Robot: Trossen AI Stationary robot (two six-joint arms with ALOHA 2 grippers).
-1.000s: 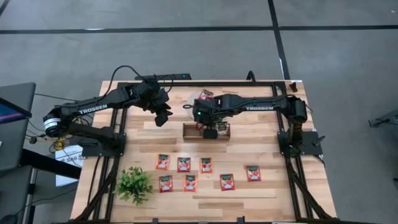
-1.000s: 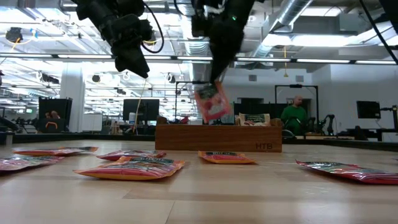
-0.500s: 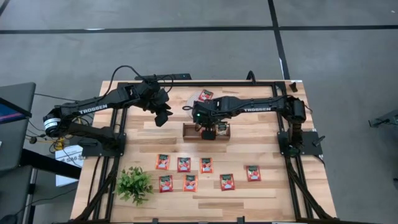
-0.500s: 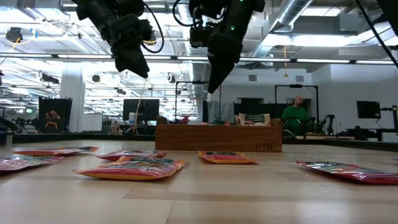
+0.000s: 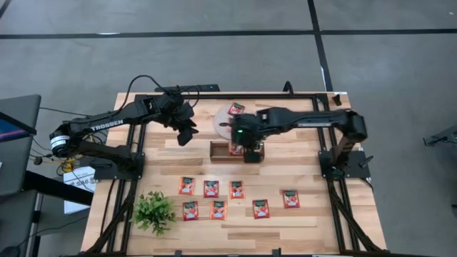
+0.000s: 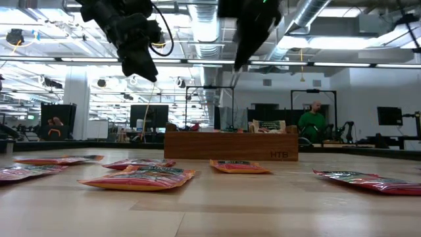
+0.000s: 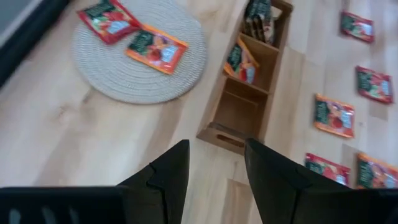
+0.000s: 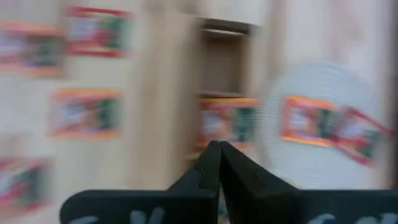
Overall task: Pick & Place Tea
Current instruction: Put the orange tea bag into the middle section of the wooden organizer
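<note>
Hovering above the tray [image 5: 218, 151], the right pincer [image 5: 250, 153] is pressed together, empty. Left pincer [image 7: 214, 163] is waiting spread beside the tray. Descending shut risks shoving a sachet [image 7: 242, 62] instead of gripping it.

Glossy foil tea sachets [image 5: 237, 189], woven mat [image 7: 140, 53], matt wooden tray [image 7: 239, 109].

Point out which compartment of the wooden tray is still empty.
The end compartment of the wooden tray, the one nearest the left hand. It shows only bare wood; the middle and far compartments each hold tea sachets.

plant [image 5: 154, 211]: table's near-left corner | woven mat [image 7: 140, 54]: beside wooden tray [image 7: 247, 81]
</note>
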